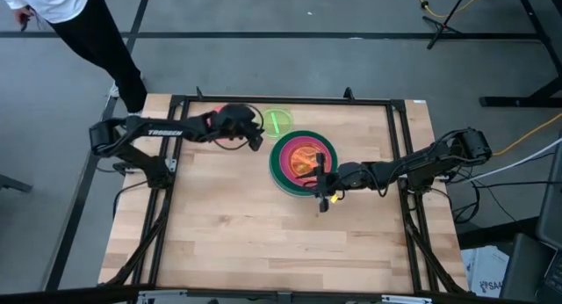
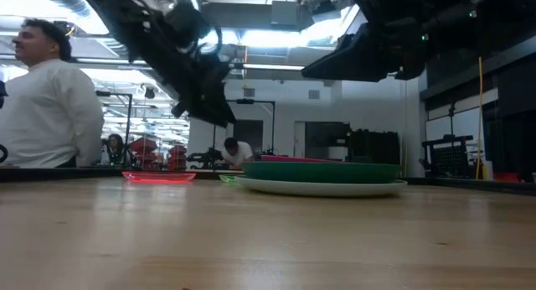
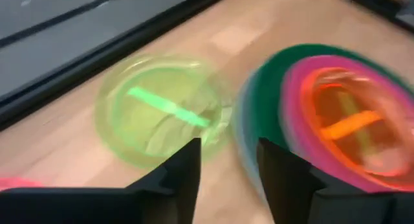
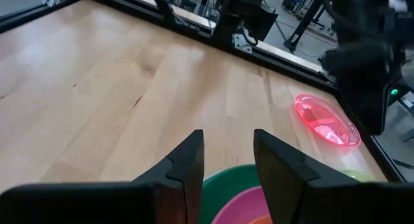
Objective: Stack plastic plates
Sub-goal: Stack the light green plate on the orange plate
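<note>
From above, a stack of plates (image 1: 302, 162) sits near the middle of the wooden table (image 1: 263, 242): a pale blue rim at the bottom, then dark green, then magenta, with a translucent orange plate (image 1: 303, 157) on top. Just beside the stack, toward the far edge, lies a loose neon green plate (image 1: 279, 121). The left gripper (image 1: 255, 133) hangs beside that green plate, and part of a pink-red plate (image 1: 213, 116) shows from under its arm. The right gripper (image 1: 321, 186) sits at the stack's near rim, covering part of it. A person (image 1: 79, 23) stands off the table's far left corner. In the low view the stack (image 2: 322, 176) rests flat, with the pink-red plate (image 2: 159, 176) well apart from it; the green plate is only a sliver behind the stack, and the person (image 2: 46, 106) stands at the side. The left wrist view is smeared, yet the green plate (image 3: 158, 111) and the stack (image 3: 310, 114) lie side by side past the left gripper (image 3: 228, 166), whose fingers are parted and grasp nothing. The right wrist view shows the right gripper (image 4: 226, 166) released too, its fingers apart over the stack's green and magenta rims (image 4: 229, 191), cut off at the frame edge, with the pink-red plate (image 4: 326, 120) farther off near the table frame.
</note>
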### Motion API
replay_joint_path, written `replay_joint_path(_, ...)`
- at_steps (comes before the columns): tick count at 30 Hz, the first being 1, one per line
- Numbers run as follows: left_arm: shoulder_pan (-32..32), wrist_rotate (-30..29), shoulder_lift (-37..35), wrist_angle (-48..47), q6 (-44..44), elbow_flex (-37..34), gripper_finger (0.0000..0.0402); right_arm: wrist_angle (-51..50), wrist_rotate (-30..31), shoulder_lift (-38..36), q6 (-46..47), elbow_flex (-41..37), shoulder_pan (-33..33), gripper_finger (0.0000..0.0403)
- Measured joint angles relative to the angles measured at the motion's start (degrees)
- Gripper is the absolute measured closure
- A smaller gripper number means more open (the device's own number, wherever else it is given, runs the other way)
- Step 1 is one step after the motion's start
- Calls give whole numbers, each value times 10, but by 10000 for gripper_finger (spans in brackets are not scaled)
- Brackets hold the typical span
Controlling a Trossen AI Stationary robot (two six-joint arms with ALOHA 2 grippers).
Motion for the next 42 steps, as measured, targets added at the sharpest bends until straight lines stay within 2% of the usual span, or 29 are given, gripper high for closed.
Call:
replay_joint_path(5, 41, 1, 47, -36, -17, 35, 228, 2, 5, 0, 0, 0, 0, 274)
replay_joint_path(10, 60, 5, 98, -33, -15, 64, 229, 1, 6, 0, 0, 0, 0, 274)
replay_joint_path(19, 100, -9, 168, -34, -75, 83, 230, -19, 6, 0, 0, 0, 0, 274)
replay_joint_path(23, 112, 15, 189, -19, -92, 83, 230, -18, 6, 0, 0, 0, 0, 274)
replay_joint_path(30, 124, 14, 219, -17, -93, 83, 230, -13, 1, 0, 0, 0, 0, 274)
replay_joint_path(42, 124, 47, 224, 8, -103, 83, 231, -13, 1, 0, 0, 0, 0, 274)
